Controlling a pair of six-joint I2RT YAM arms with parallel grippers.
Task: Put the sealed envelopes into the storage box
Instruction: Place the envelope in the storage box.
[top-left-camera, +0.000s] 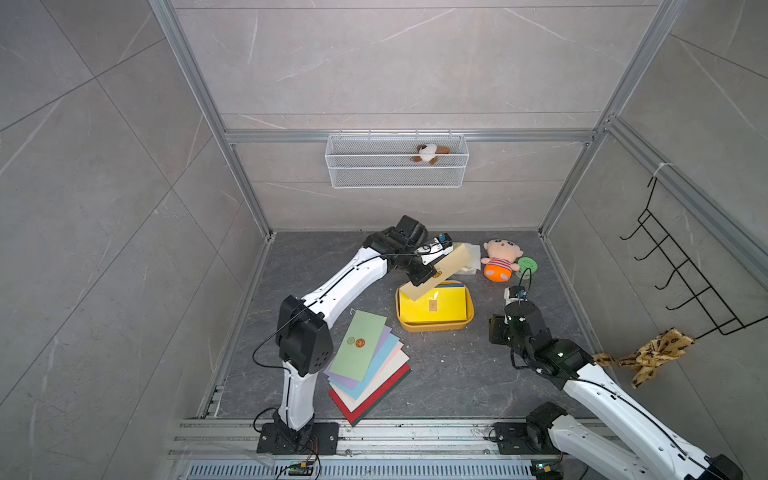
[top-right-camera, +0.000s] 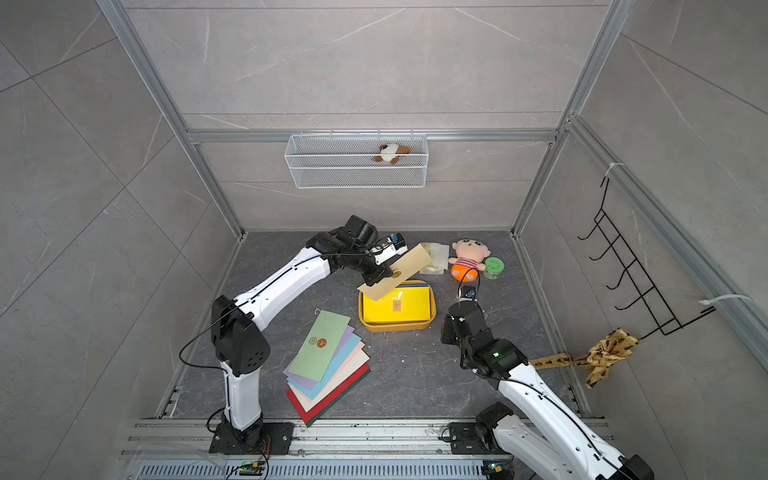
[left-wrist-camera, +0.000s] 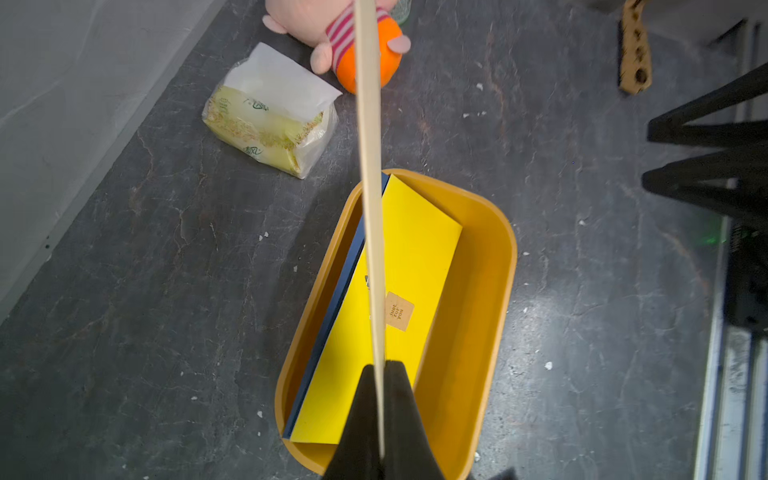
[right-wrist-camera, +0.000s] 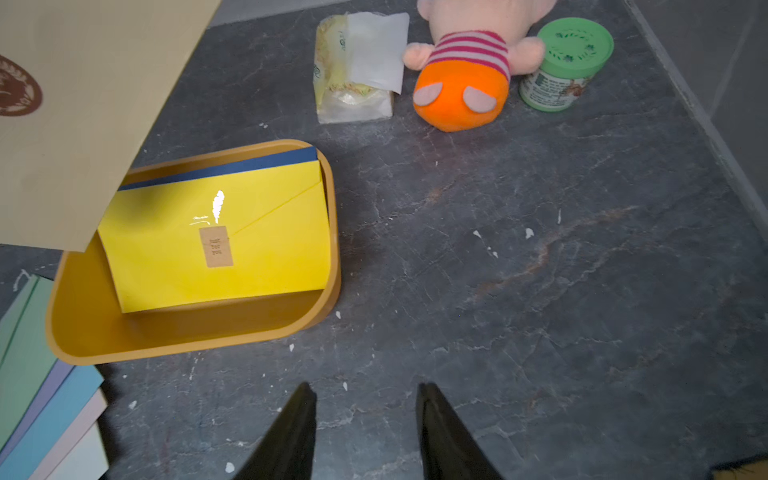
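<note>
Left arm and right arm: white shells dotted with small dark screw holes, chunky black joints, thin black cables looping outside, bolted black base plates, black tapered fingers.

Sticker on yellow env. reads "just for you".
</note>
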